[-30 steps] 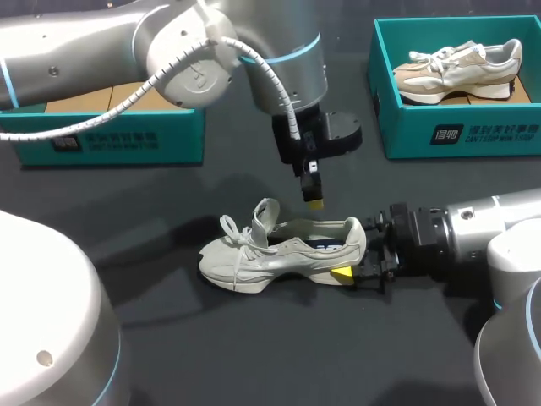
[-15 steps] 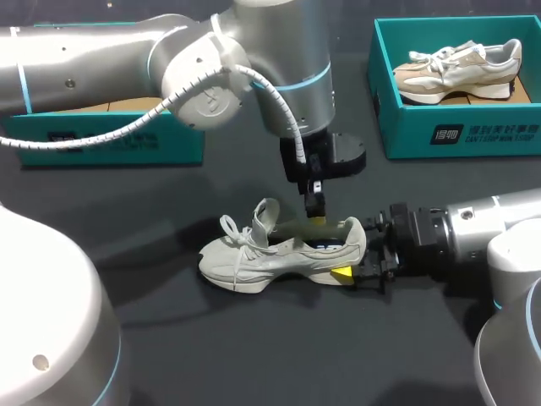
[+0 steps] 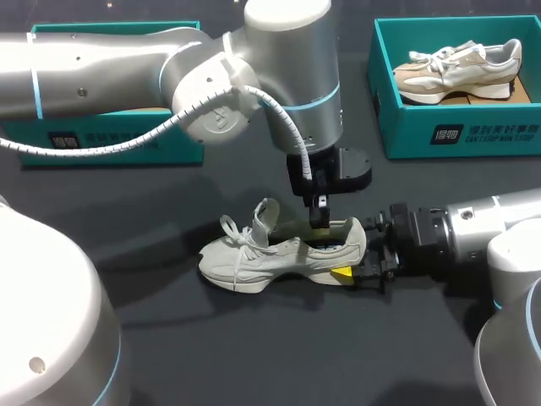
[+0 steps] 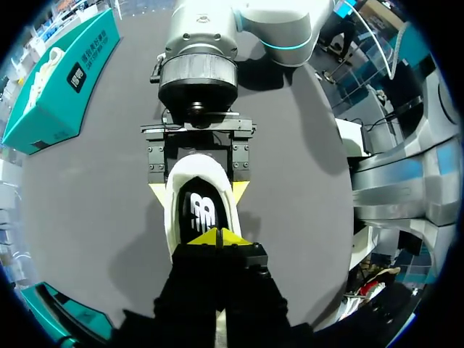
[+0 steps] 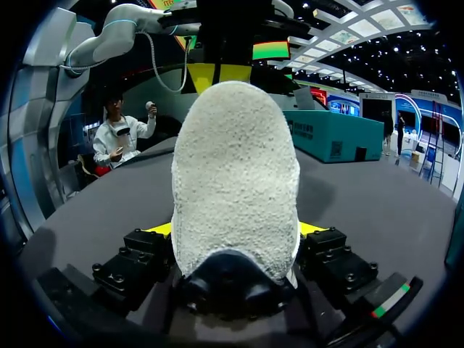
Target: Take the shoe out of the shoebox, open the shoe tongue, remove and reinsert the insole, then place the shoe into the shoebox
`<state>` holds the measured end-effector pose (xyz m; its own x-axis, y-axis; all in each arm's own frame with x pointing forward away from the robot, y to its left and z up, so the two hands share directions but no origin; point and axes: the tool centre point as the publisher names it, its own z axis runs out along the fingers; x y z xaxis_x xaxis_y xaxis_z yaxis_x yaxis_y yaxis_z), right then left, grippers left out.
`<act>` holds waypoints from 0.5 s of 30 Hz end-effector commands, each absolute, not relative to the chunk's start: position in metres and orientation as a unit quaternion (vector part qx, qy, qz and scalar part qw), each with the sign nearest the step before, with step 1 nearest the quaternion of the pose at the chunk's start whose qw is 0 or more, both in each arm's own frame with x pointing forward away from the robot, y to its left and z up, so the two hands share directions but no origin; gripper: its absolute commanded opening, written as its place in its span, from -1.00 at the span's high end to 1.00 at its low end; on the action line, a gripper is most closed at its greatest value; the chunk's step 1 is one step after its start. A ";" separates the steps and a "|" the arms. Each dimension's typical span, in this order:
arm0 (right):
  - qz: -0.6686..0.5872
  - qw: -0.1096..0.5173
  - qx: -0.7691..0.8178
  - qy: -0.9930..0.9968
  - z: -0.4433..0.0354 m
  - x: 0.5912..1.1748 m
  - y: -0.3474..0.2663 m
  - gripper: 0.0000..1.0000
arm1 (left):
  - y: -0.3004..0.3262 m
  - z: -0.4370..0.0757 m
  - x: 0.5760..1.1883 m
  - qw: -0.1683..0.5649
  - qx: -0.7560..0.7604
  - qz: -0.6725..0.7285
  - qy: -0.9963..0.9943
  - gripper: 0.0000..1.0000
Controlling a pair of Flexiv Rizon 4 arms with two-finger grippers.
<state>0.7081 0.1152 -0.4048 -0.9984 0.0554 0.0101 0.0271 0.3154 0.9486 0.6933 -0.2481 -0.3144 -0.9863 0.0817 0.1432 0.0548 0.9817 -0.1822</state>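
Observation:
A pale grey sneaker [image 3: 262,254] stands upright on the dark table, toe toward my left, its tongue [image 3: 265,216] lifted. My right gripper [image 3: 362,252] is shut on the heel [image 5: 235,174], one yellow-tipped finger on each side. My left gripper [image 3: 319,222] hangs straight down, shut, with its tips inside the shoe's opening. In the left wrist view its joined yellow tips [image 4: 217,236] sit just over the dark insole [image 4: 201,210], and my right gripper [image 4: 199,190] clamps the heel ahead of them. Whether the tips touch the insole I cannot tell.
An open teal shoebox [image 3: 456,131] stands at the back right with a second beige sneaker [image 3: 461,69] inside. Another teal box [image 3: 110,139] sits at the back left, partly hidden by my left arm. Bare dark table lies in front of the shoe.
My left gripper has come down and slightly right, from above the shoe into its opening. The right gripper and the shoe have stayed put.

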 end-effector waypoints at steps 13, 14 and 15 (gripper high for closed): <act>0.583 0.012 0.026 0.812 -0.404 0.708 0.115 1.00 | -0.254 -0.356 0.701 0.089 -0.057 0.077 -0.991 1.00; 0.583 0.012 0.026 0.812 -0.404 0.708 0.115 1.00 | -0.253 -0.358 0.699 0.089 -0.059 0.074 -0.992 1.00; 0.583 0.012 0.026 0.812 -0.404 0.708 0.115 1.00 | -0.253 -0.360 0.697 0.090 -0.063 0.071 -0.991 1.00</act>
